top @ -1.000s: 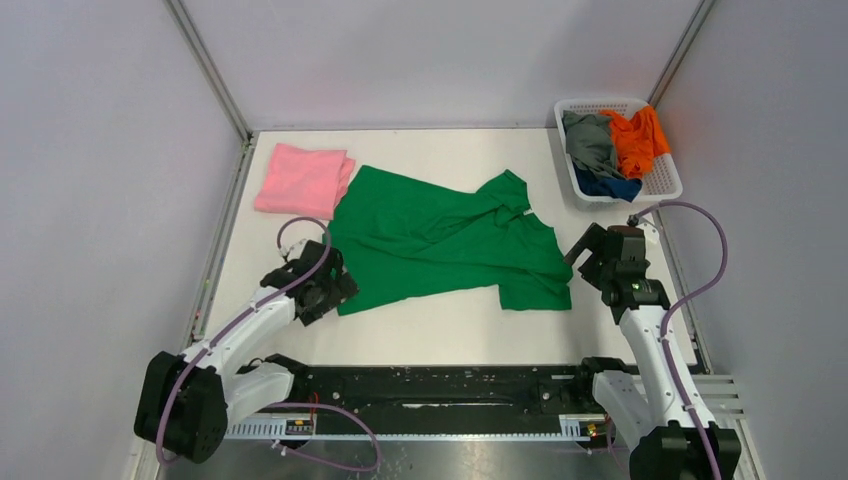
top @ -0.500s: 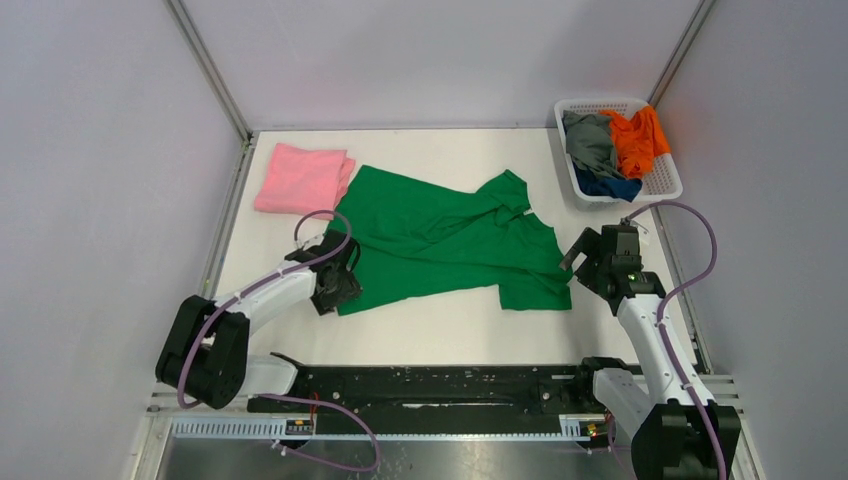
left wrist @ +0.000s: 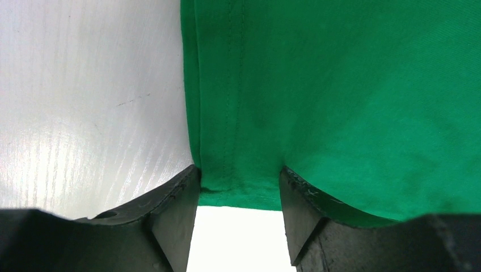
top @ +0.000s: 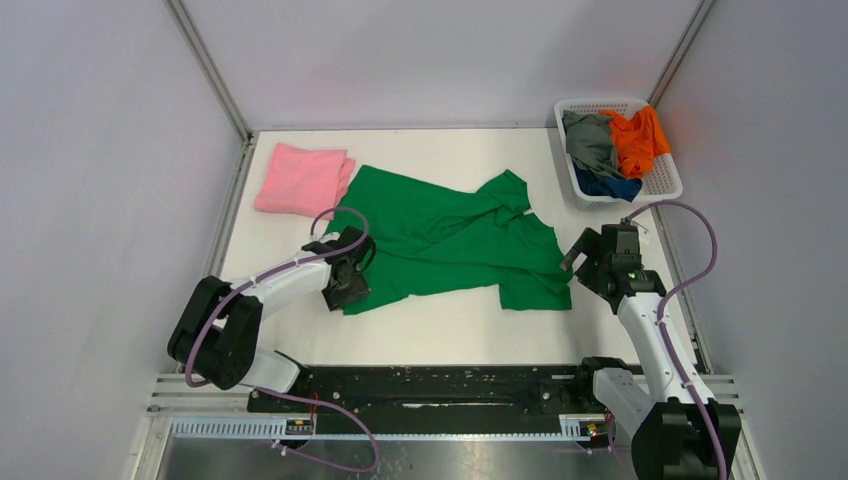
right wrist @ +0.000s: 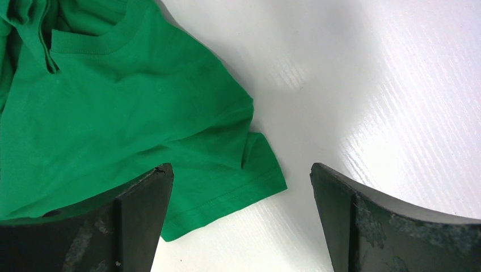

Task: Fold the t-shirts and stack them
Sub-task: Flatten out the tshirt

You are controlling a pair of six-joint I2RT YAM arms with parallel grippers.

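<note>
A bright green t-shirt (top: 450, 245) lies spread and rumpled across the middle of the table. My left gripper (top: 350, 285) sits at its near-left hem corner. In the left wrist view that corner of the green t-shirt (left wrist: 340, 85) lies flat between the two fingers of the left gripper (left wrist: 238, 175), which stand half apart and touch the cloth on both sides. My right gripper (top: 588, 252) hovers wide open by the shirt's right sleeve (right wrist: 227, 187), with the sleeve hem and bare table between its jaws (right wrist: 241, 170). A folded pink t-shirt (top: 300, 178) rests at the back left.
A white slatted basket (top: 600, 103) at the back right holds an orange t-shirt (top: 638, 135), a grey one (top: 590, 140) and a dark blue one (top: 608, 185). Grey walls enclose the table on three sides. The black rail with the arm bases runs along the near edge.
My left arm has reached forward and right onto the green shirt's near-left corner, its jaws narrowing around the hem. The right gripper shifted slightly and stays wide open.
</note>
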